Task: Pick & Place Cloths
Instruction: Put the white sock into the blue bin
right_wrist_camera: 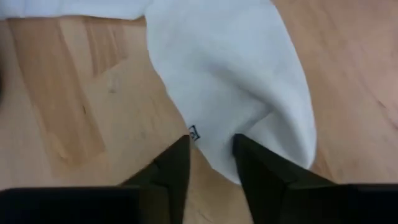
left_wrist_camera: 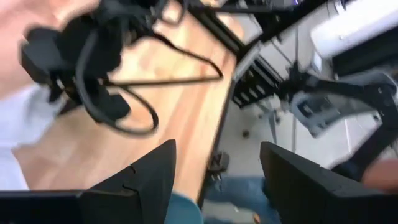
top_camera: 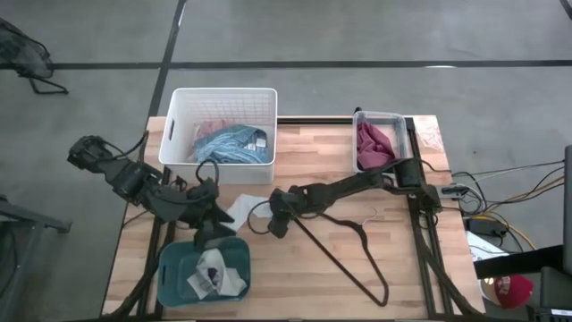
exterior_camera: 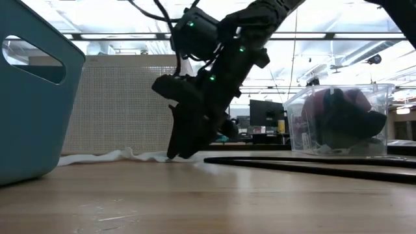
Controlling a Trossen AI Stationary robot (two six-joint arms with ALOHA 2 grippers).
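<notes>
A white cloth lies spread flat on the wood between the two grippers; it also shows in the right wrist view. My right gripper points down at its edge, open with a narrow gap. My left gripper hangs open and holds nothing over the far rim of the teal bin, which holds grey and white pieces. A blue striped shirt lies in the white basket. A maroon piece sits in the clear bin. My right gripper comes from above, slanting toward the table's left. Its two fingertips stand on either side of the white cloth's rounded edge, down at the table. Whether they pinch the cloth I cannot tell. The cloth lies on the wood.
A thin black wire hanger lies on the table's near right part, close behind my right gripper. The black frame rail runs along the table's right edge. Bare wood lies between the white basket and the clear bin.
</notes>
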